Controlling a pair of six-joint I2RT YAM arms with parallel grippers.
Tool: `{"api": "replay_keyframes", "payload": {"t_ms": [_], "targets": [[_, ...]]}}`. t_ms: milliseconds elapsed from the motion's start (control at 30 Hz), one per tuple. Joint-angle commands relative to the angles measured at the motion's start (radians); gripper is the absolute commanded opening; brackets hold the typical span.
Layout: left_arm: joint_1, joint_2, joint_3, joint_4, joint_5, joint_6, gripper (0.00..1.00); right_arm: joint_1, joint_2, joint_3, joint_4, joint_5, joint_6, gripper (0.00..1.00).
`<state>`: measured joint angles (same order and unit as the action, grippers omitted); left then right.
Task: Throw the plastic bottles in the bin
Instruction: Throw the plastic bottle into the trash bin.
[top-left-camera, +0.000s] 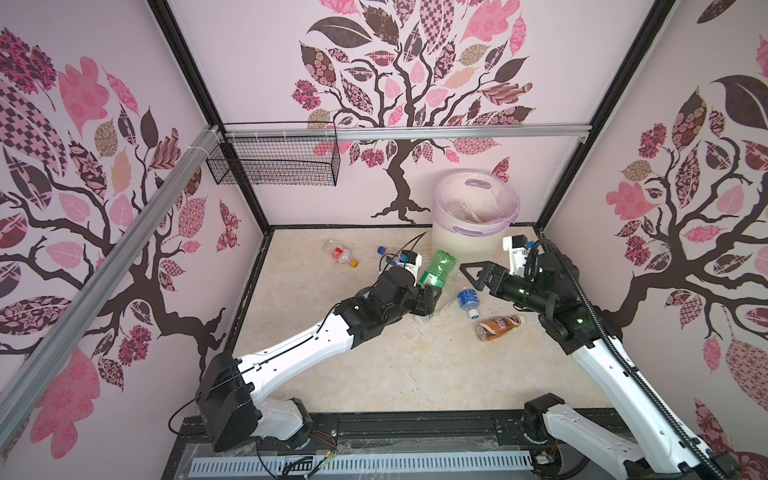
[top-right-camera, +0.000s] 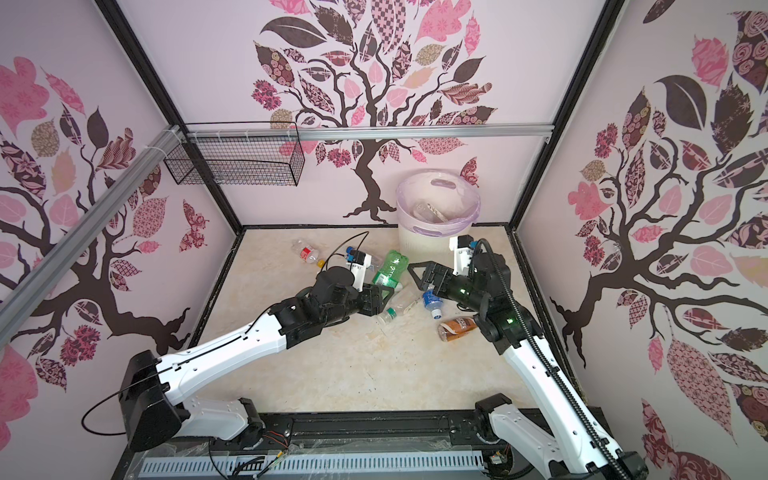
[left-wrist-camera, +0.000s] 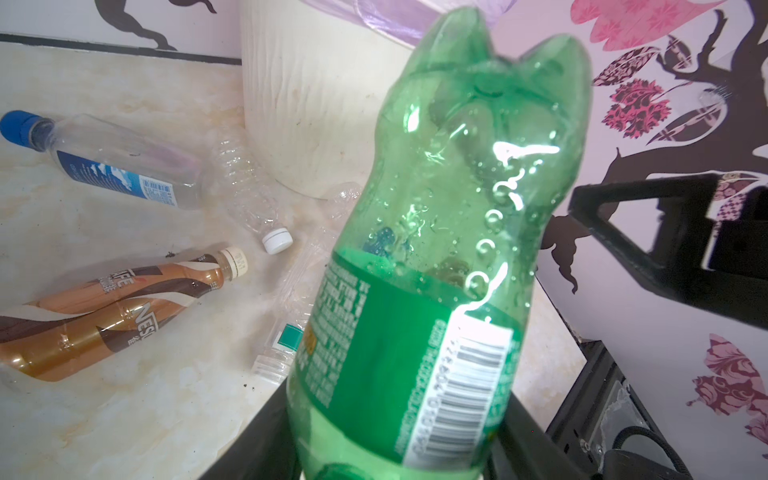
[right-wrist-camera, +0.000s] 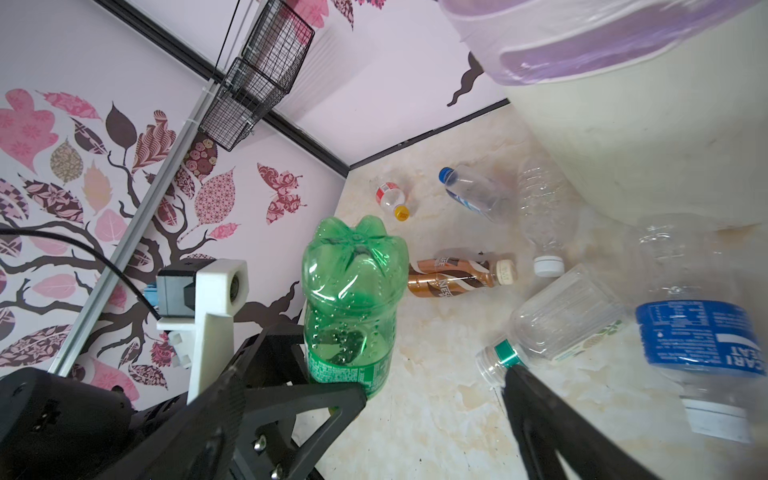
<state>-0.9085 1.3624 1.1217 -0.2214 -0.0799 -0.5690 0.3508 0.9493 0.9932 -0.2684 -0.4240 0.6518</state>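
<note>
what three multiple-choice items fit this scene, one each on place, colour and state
1. Where does the bin stand? A) front left corner B) centre C) by the back wall
2. The cap of the red-labelled bottle is: A) blue B) yellow C) green
3. The left gripper is: A) shut on the green bottle B) open and empty C) half open, touching nothing

Answers: C, both top views show it at the far end, next to that wall; B, the yellow cap shows in the right wrist view; A, the left wrist view shows the bottle clamped between its fingers.
</note>
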Motion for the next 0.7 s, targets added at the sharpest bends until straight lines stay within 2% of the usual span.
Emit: {"api": "replay_keyframes", "payload": {"t_ms": [0, 200, 333, 667], "targets": [[0.003, -0.039, -0.044, 0.022, -0.02, 0.013, 0.6, 0.078, 0.038, 0.051, 0.033, 0.057, 0.007, 1.0], [0.003, -0.098, -0.079, 0.029, -0.026, 0.008, 0.6, 0.19, 0.123, 0.079, 0.082, 0.126, 0.017, 0.99], [0.003, -0.133, -0.098, 0.028, -0.033, 0.009, 0.6, 0.204, 0.181, 0.109, 0.11, 0.141, 0.014, 0.98], [0.008, -0.16, -0.117, 0.017, -0.04, 0.014, 0.61, 0.221, 0.293, 0.188, 0.149, 0.135, 0.006, 0.84]]}}
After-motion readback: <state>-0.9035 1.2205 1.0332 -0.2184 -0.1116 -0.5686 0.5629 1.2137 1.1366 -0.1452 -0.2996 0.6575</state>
